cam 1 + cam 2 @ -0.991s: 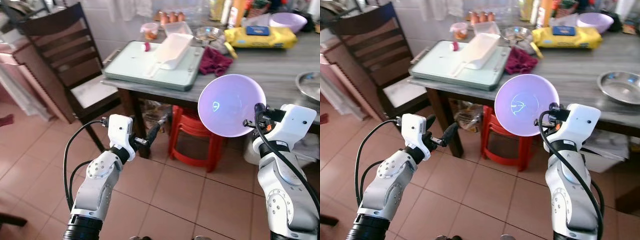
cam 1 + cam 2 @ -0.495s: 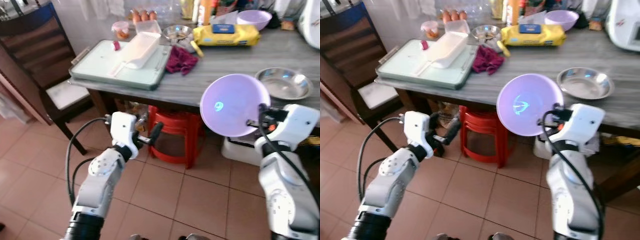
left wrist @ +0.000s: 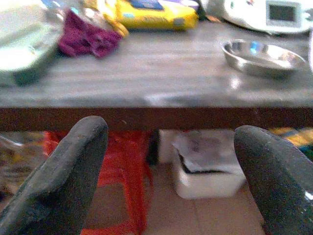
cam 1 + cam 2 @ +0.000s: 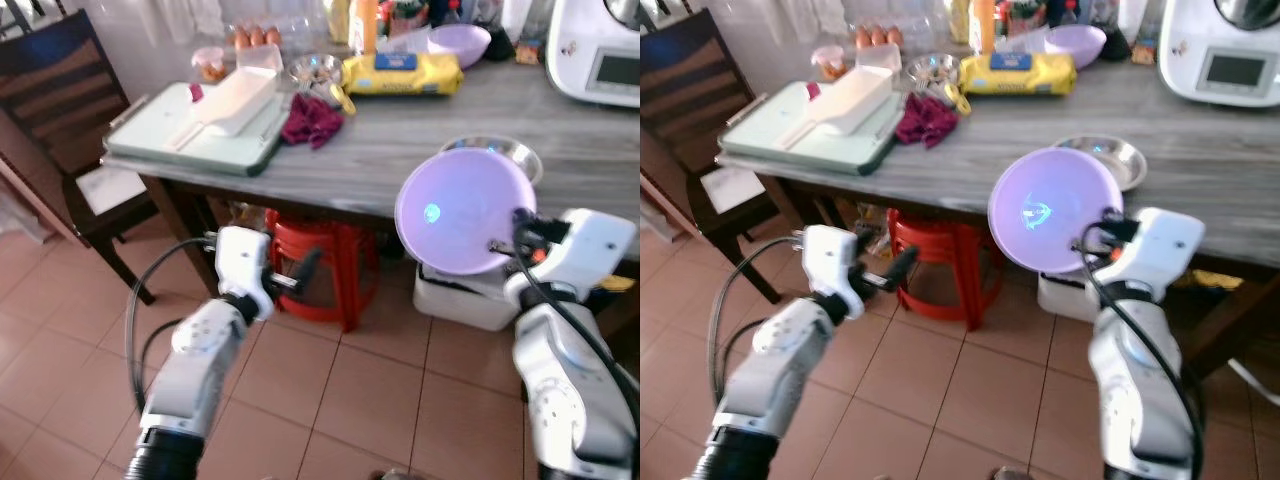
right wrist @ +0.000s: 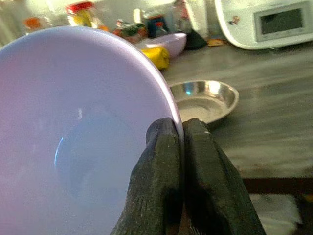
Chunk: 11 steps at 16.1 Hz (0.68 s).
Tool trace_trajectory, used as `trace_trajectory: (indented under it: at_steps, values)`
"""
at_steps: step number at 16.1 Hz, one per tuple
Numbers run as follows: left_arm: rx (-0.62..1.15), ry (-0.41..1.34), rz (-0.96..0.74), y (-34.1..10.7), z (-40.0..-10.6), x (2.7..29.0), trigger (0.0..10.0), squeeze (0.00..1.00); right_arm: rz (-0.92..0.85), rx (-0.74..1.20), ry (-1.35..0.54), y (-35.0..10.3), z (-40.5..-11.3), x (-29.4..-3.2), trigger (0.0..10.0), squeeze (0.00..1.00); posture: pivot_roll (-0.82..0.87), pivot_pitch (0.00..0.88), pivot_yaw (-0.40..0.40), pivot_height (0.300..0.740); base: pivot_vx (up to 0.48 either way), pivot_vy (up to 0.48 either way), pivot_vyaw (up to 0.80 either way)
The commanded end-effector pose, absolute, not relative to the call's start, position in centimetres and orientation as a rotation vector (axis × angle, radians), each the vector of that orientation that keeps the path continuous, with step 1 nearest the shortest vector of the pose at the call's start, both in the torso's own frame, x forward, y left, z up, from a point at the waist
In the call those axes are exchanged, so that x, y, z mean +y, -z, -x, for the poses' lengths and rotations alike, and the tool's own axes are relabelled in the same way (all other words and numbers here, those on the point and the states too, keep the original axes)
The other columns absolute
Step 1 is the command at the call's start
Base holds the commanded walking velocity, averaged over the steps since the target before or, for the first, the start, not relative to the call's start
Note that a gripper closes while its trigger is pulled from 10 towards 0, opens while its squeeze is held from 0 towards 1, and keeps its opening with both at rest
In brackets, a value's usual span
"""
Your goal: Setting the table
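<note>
My right gripper [image 5: 178, 128] is shut on the rim of a lilac plastic bowl [image 4: 465, 210], held tilted with its inside facing me, in front of the near edge of the grey wooden table [image 4: 400, 150]. Just behind the bowl, a shallow steel dish [image 4: 1105, 158] sits on the table. My left gripper [image 3: 171, 142] is open and holds nothing. It hangs a little above table height and points at the table's front edge, with the red stool [image 4: 325, 265] behind it.
On the table are a pale green tray [image 4: 150, 135] bearing a white container, a maroon cloth [image 4: 310, 120], a yellow packet [image 4: 400, 72], a second lilac bowl [image 4: 458, 42] and a white appliance [image 4: 595, 55]. A white box [image 4: 460, 295] sits under the table. A dark chair [image 4: 60, 110] stands at the left.
The camera has shifted right along the table, bringing the white appliance into view. The bowl stays in my right gripper and now overlaps the steel dish. My left gripper stays open.
</note>
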<state>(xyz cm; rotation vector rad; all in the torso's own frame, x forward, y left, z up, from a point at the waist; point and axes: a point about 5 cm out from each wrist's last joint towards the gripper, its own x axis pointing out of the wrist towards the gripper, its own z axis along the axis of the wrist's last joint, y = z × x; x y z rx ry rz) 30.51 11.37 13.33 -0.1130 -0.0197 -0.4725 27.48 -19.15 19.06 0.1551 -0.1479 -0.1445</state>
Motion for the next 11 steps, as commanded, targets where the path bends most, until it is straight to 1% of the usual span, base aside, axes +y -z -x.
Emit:
trace_trajectory:
  at_steps: [1,5,6,8,11]
  values:
    - [-0.044,0.440,0.104,-13.7,-30.7,11.7,10.0,0.00,-0.152,-0.167,0.149,-19.5,-27.4,-19.2,10.0,0.00,-0.19,0.116,0.115,0.740,0.000,0.000,0.00]
    - [-0.098,0.254,0.040,-14.1,-31.5,13.8,10.0,0.00,-0.123,-0.172,0.146,-19.3,-27.2,-19.4,10.0,0.00,-0.19,0.108,0.116,0.740,0.000,0.000,0.00]
    - [-0.154,0.155,-0.004,-14.8,-31.8,15.3,10.0,0.00,-0.018,-0.202,0.114,-19.5,-26.8,-19.3,10.0,0.00,-0.20,0.105,0.114,0.740,0.000,0.000,0.00]
    - [-0.172,0.099,-0.030,-14.8,-31.2,16.5,10.0,0.00,0.051,-0.215,0.096,-19.3,-26.1,-19.1,10.0,0.00,-0.19,0.103,0.109,0.740,0.000,0.000,0.00]
    - [-0.157,0.097,-0.028,-14.0,-30.3,16.7,10.0,0.00,0.066,-0.211,0.100,-18.9,-25.5,-19.0,10.0,0.00,-0.19,0.100,0.107,0.740,0.000,0.000,0.00]
